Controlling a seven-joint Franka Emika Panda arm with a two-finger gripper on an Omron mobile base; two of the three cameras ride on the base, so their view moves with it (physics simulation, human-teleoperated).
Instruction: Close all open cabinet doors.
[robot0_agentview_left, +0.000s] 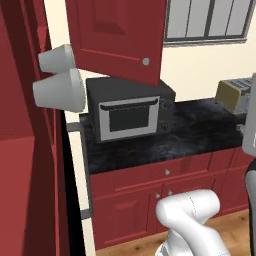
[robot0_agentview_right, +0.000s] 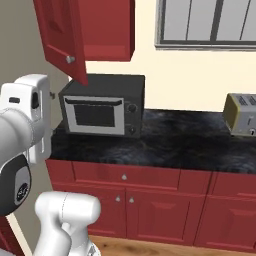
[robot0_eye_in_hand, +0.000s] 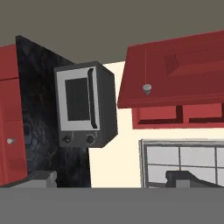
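One dark-red cabinet door (robot0_agentview_left: 117, 35) hangs open above the microwave, its silver knob (robot0_agentview_left: 145, 61) at the lower right corner. From the right base view the same door (robot0_agentview_right: 62, 35) is swung out toward me, nearly edge-on, in front of its wall cabinet (robot0_agentview_right: 107, 30). The hand view is rolled sideways. There the door (robot0_eye_in_hand: 175, 65) lies across the upper right, with the cabinet's open front (robot0_eye_in_hand: 175, 114) just beneath it. My gripper (robot0_eye_in_hand: 114, 180) is open wide with nothing between its fingertips (robot0_eye_in_hand: 41, 178). It stands well back from the door.
A dark microwave (robot0_agentview_left: 131, 111) sits on the black counter (robot0_agentview_left: 200, 132) under the door. A toaster (robot0_agentview_right: 242, 114) stands to the right, below a grey-framed window (robot0_agentview_right: 207, 22). Two white cone-shaped objects (robot0_agentview_left: 60, 90) stick out by a tall red panel (robot0_agentview_left: 20, 150) at left.
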